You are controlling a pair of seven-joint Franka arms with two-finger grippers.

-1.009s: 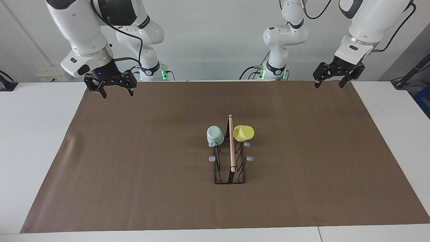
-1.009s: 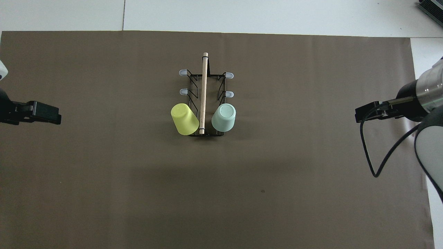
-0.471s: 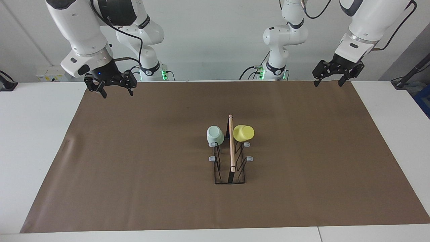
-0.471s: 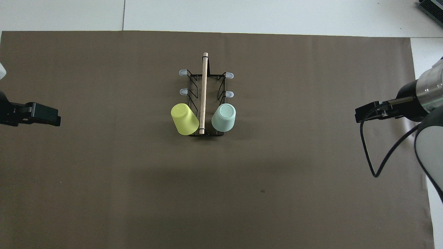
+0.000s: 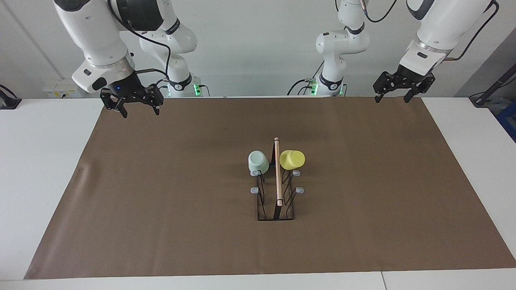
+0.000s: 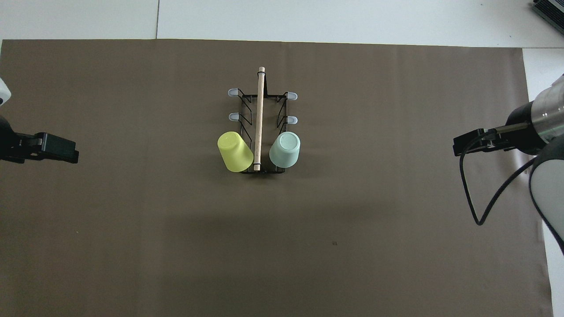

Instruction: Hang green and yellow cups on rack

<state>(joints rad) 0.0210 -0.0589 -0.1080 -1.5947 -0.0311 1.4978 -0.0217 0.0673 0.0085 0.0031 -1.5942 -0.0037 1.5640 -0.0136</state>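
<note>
The black wire rack (image 5: 277, 179) (image 6: 259, 114), with a wooden rod along its top, stands mid-table on the brown mat. The pale green cup (image 5: 258, 162) (image 6: 285, 149) and the yellow cup (image 5: 292, 159) (image 6: 235, 151) hang upside down on its two prongs nearest the robots, green toward the right arm's end, yellow toward the left arm's. My left gripper (image 5: 391, 98) (image 6: 70, 152) hovers open and empty over the mat's corner by its base. Over the mat's other robot-end corner, my right gripper (image 5: 141, 112) (image 6: 459, 146) is likewise open and empty. Both are well away from the rack.
Several grey-tipped prongs (image 5: 254, 190) of the rack farther from the robots carry nothing. The brown mat (image 5: 161, 181) covers most of the white table (image 5: 40, 161). A black cable (image 6: 471, 198) loops down from the right arm's wrist.
The left gripper has barely moved. The right gripper, the cups and the rack have stayed put.
</note>
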